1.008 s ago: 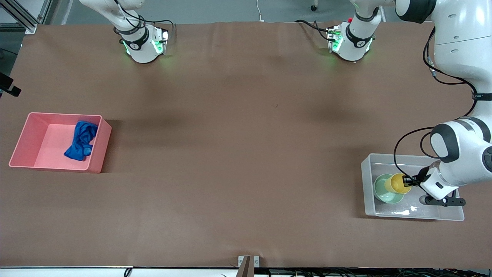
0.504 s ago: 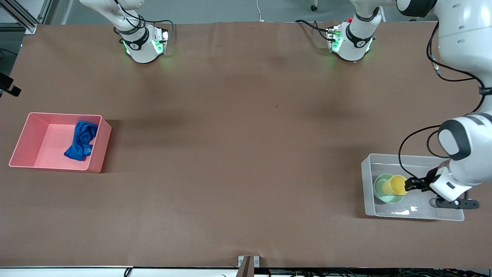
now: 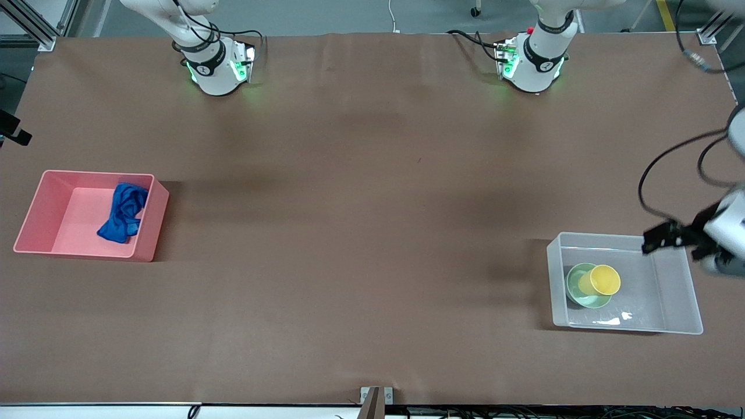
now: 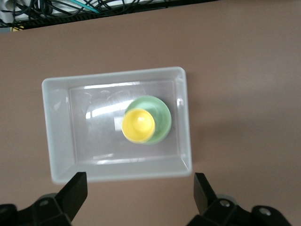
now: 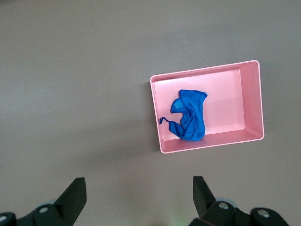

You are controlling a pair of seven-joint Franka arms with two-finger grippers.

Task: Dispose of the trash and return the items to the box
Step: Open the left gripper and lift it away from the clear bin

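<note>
The yellow cup stands in the mint-green bowl, both inside the clear box at the left arm's end of the table. My left gripper is open and empty, up in the air over the box's edge on the robots' side. In the left wrist view my left gripper looks down on the box, the bowl and the cup. The blue rag lies in the pink bin. My right gripper is open and empty, high over bare table beside the pink bin that holds the rag.
The pink bin sits at the right arm's end of the table. Both arm bases stand along the edge farthest from the front camera. Brown table lies between the two bins.
My left gripper has let go of the cup and risen out of the box, moving toward the left arm's end. The cup stays in the bowl. The right arm has not moved.
</note>
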